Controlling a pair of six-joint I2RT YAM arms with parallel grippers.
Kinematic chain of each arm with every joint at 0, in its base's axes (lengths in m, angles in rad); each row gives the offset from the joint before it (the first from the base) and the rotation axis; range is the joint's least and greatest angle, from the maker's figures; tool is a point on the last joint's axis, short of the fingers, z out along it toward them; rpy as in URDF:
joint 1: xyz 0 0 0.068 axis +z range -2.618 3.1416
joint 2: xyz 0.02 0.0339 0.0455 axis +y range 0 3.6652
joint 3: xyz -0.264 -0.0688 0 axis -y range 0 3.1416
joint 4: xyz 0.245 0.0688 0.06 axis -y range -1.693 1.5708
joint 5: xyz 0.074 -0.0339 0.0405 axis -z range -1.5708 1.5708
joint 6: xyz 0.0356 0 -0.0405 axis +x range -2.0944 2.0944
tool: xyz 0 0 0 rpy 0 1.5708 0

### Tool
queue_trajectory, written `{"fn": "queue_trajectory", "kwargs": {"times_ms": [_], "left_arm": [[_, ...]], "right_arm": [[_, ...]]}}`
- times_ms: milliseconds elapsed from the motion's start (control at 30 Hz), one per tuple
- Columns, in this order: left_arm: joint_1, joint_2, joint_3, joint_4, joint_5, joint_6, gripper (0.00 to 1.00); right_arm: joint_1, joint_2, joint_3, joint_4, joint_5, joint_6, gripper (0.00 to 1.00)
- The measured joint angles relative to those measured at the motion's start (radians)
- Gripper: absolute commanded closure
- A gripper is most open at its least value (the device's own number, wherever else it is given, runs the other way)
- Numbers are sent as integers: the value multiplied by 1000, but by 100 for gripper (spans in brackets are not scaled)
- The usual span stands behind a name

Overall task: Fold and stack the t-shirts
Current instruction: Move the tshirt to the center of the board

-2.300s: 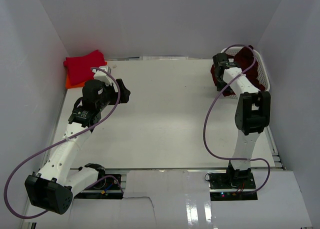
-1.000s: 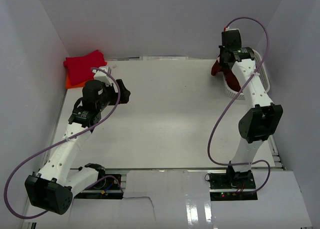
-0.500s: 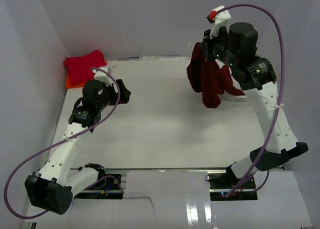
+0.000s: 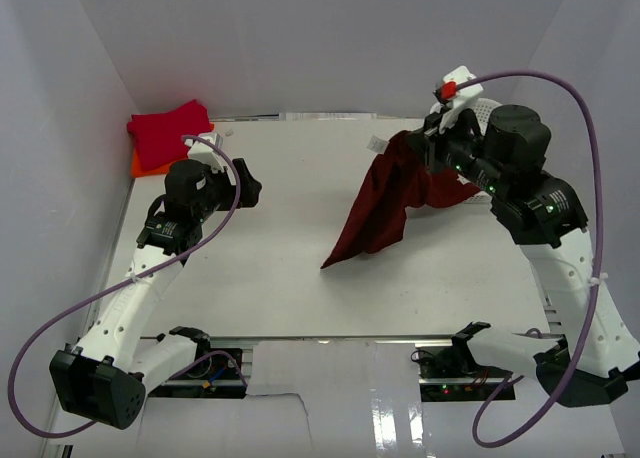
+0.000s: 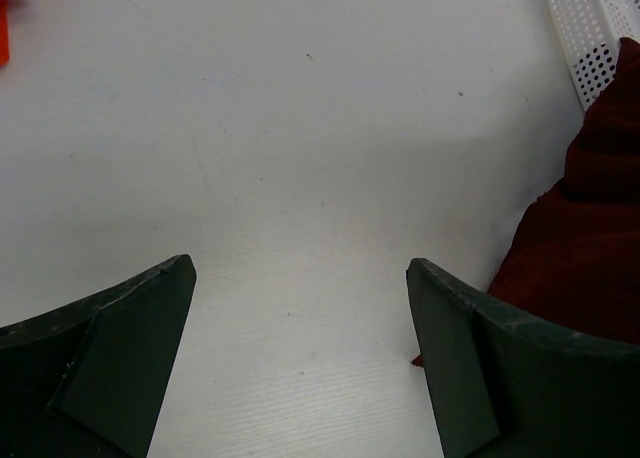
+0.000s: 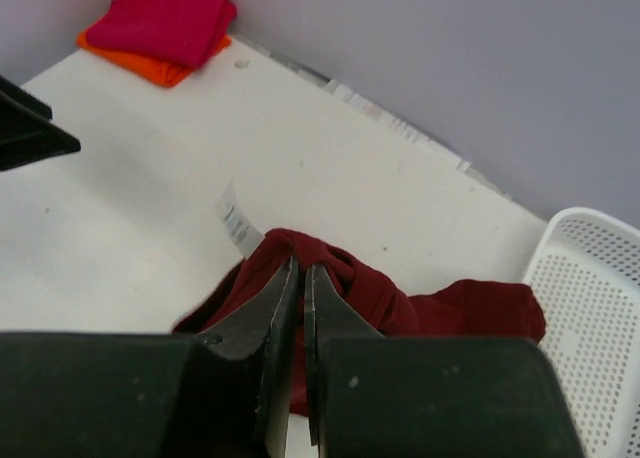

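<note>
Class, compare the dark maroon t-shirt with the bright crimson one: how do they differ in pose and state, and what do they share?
The maroon t-shirt drapes bunched and unfolded; the crimson t-shirt lies folded. The right gripper pinches the maroon one; the crimson one rests free atop the orange t-shirt. Both are plain red-toned cloth.

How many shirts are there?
3. The dark maroon shirt hangs from the right tool, trailing onto the table; the crimson shirt lies folded atop the orange shirt in the far left corner. More could hide in the basket.
</note>
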Motion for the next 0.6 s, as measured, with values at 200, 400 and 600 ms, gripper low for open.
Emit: {"fn": "queue_trajectory", "kwargs": {"times_ms": [200,400,600], "left_arm": [[0,0,0,-1,0,0,2],[0,-4,0,-2,4,0,2],[0,-17,0,-2,17,-3,2]], "right_arm": [[0,-133,-10,-2,29,-5,92],[0,-308,-126,11,49,18,81],[0,-395,-296,16,232,43,85]]}}
